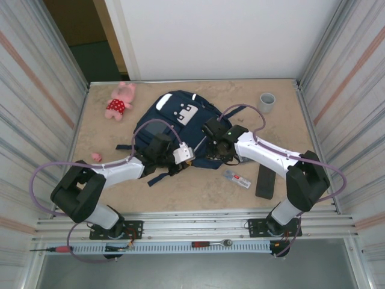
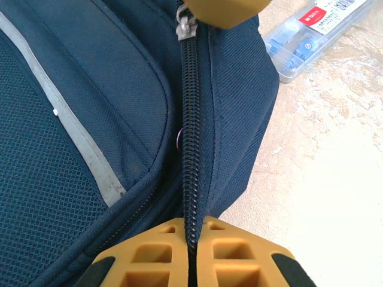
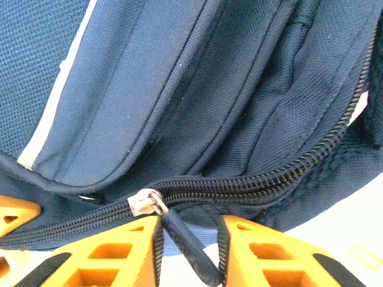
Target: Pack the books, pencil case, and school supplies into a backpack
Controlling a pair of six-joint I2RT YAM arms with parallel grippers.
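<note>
Two robot arms meet over the navy backpack point(image 1: 150, 129), which lies flat on a tan table point(image 1: 289, 120) directly beneath both grippers. The left gripper point(image 2: 191, 236) is clamped tight on the backpack's zipper seam. Its orange fingers point(image 2: 149, 257) are pressed together, and the black zipper teeth point(image 2: 190, 119) run straight out from between them, meshed. At the far end of that run, dead ahead of the left gripper, sits the metal zipper slider point(image 3: 145, 203).

The right gripper point(image 3: 190, 226) comes at the slider from the opposite side. Its jaws stand apart with the dark zipper pull point(image 3: 182, 239) lying in the gap between them, and whether they actually pinch it cannot be told. Past the slider, the two rows of teeth part.

Near the right gripper, back toward its arm's base, a clear pack with a red label point(image 1: 237, 179) lies on the table. The black pencil case point(image 1: 265, 182) lies just beyond it, on the side away from the gripper. A pink plush toy point(image 1: 120, 100) and a grey cup point(image 1: 267, 101) lie well ahead of the grippers, near the table's far edge.
</note>
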